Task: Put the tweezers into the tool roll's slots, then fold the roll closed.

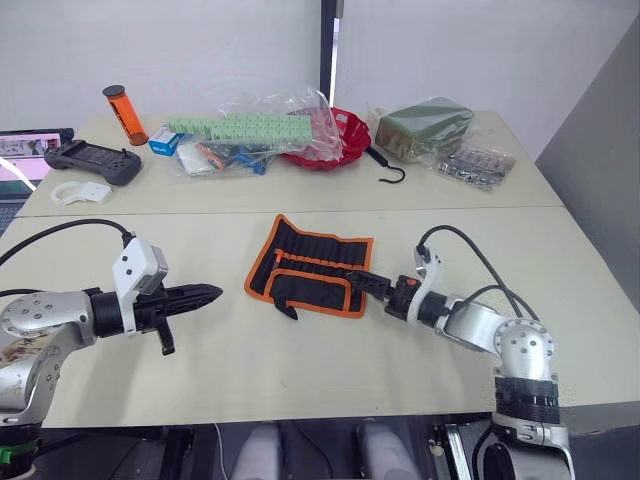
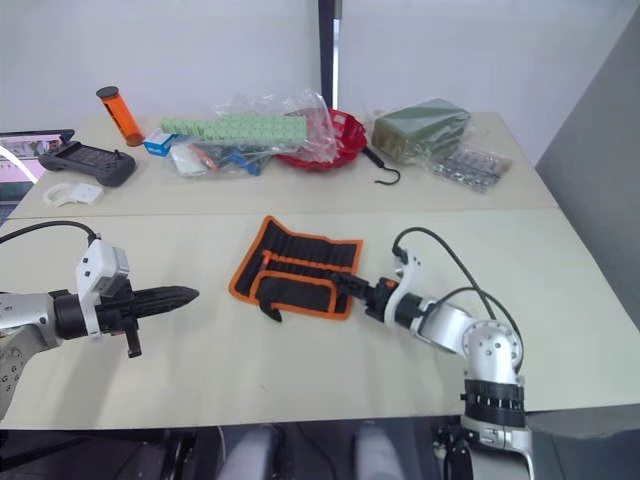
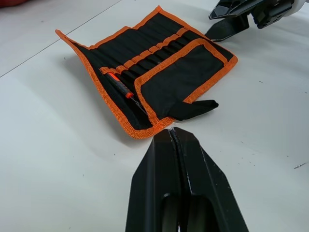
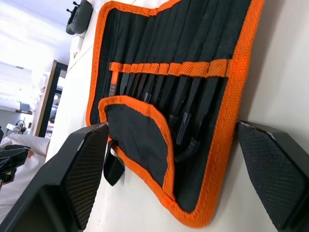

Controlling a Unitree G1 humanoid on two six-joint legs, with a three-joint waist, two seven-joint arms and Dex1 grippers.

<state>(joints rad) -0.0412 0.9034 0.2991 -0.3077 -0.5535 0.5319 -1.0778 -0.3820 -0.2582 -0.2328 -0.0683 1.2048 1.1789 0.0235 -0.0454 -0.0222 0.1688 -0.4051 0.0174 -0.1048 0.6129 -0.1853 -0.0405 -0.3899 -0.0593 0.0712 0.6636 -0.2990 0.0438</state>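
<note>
On the near half of the pale table (image 1: 300,380), between the two arms, the tool roll (image 1: 310,265) lies open and flat, its orange-edged inner face turned up and a short black tab sticking out from its near edge. Across that face runs the orange band that borders the slots (image 4: 169,67), and the right wrist view shows slim black tweezers (image 4: 186,113) standing side by side under the band, their lower ends poking out toward the orange-bordered flap; one tool with an orange-red section sits at the far end of the row. No loose tweezers lie on the bare tabletop near the roll, so I judge the loading step to be done or nearly so, though the exact count in the slots cannot be told. What is left, as far as I can judge, is the folding: no part of the roll is turned over yet. The right gripper (image 1: 368,281) sits low at the roll's right edge with its fingers spread wide, one on either side of that edge and pinching nothing. The left gripper (image 1: 205,294) hovers well apart from the roll's left edge, its fingers pressed together and empty, pointing toward the roll.
</note>
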